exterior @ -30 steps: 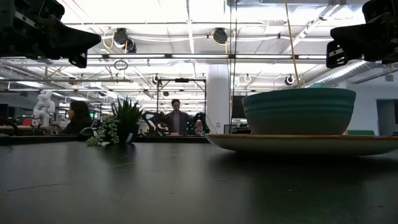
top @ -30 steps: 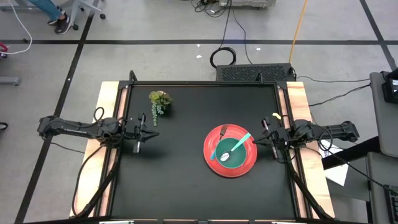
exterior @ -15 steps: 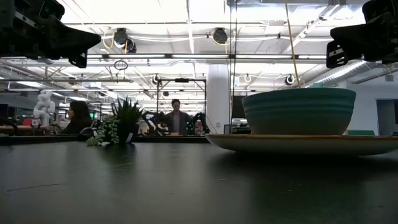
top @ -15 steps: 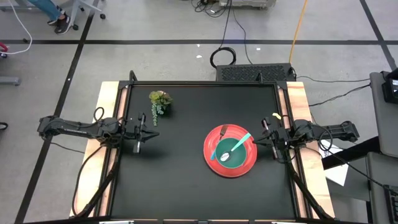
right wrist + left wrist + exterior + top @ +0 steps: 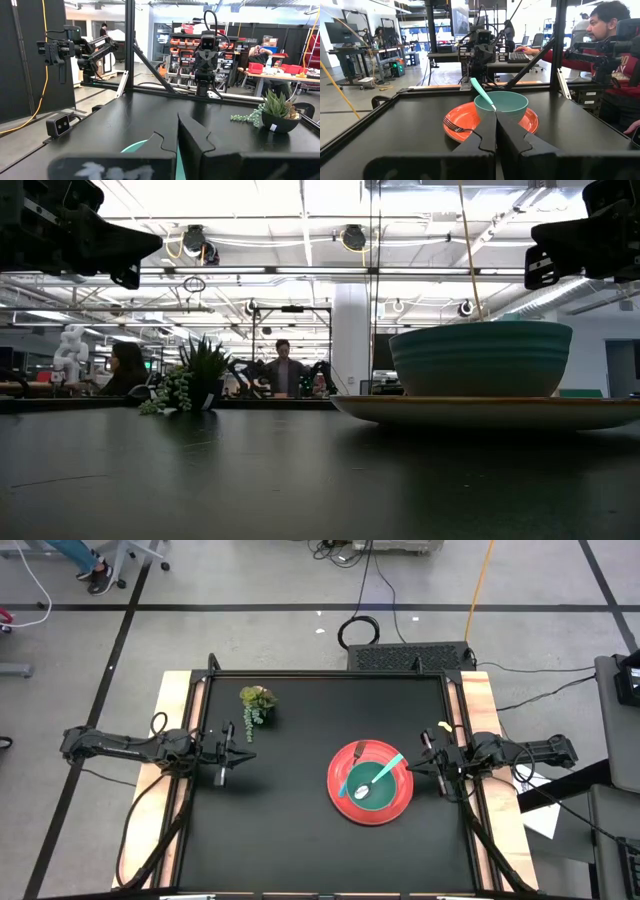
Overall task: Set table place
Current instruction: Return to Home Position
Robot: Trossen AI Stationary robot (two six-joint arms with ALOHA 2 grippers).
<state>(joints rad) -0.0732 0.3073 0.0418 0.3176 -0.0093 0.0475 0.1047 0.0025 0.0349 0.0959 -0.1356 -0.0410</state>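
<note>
A round red plate [image 5: 352, 808] lies on the black table [image 5: 290, 830], right of the middle. A teal bowl [image 5: 376, 790] stands on the plate; it also shows in the left wrist view [image 5: 507, 105]. A teal-handled spoon [image 5: 384, 772] rests in the bowl, handle leaning over the rim. A fork [image 5: 456, 125] lies on the plate's far-left part, its tines at the far rim. My left gripper [image 5: 252, 753] is shut and empty at the table's left side. My right gripper [image 5: 411, 770] is shut and empty, just right of the plate.
A small green plant sprig [image 5: 257, 703] in a dark pot stands at the far left of the table. People sit and stand in the room beyond the table [image 5: 284, 368]; one person in a red sleeve [image 5: 605, 30] is near the right arm's side.
</note>
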